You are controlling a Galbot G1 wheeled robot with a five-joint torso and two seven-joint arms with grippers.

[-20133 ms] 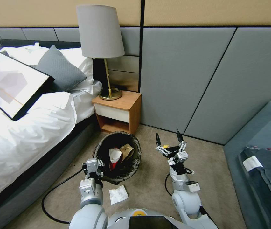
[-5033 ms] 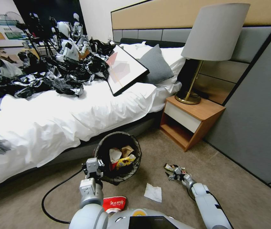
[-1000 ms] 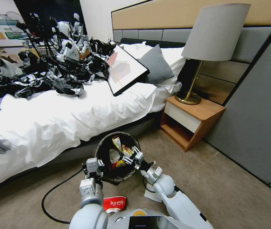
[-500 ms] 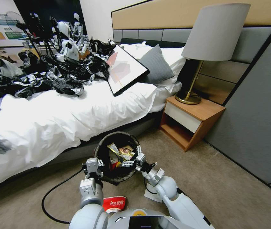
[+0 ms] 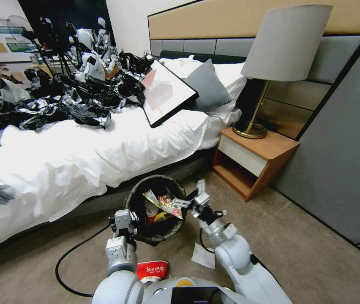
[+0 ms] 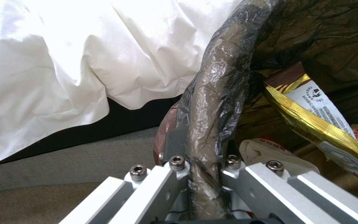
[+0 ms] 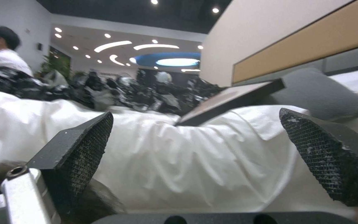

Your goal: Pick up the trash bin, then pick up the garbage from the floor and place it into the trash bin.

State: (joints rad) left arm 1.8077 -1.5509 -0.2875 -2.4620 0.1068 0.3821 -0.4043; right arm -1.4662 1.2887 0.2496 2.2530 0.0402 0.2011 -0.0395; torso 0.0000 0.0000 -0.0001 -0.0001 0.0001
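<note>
The trash bin (image 5: 175, 226), round with a black liner over its rim, stands in front of me beside the bed. My left gripper (image 5: 123, 220) is shut on its near rim; in the left wrist view the left gripper (image 6: 204, 169) pinches the liner-covered rim (image 6: 216, 93). My right gripper (image 5: 188, 194) hovers at the bin's right rim, open; its pads (image 7: 84, 146) have nothing between them. A yellow-and-brown wrapper (image 5: 165, 203) lies in the bin on other garbage, also seen as the wrapper (image 6: 311, 115). On the floor lie a white tissue (image 5: 203, 255) and a red-and-white snack wrapper (image 5: 151, 270).
The bed (image 5: 83, 160) runs along the left, with black plastic sheeting (image 5: 61, 101) and a framed picture (image 5: 165, 93) on it. A wooden nightstand (image 5: 252, 162) with a lamp (image 5: 273, 63) stands at the right. A black cable (image 5: 68, 261) loops over the carpet.
My right gripper has moved from over the bin to its right rim and turned upward. The yellow-and-brown wrapper it carried now lies in the bin. The left arm has not moved.
</note>
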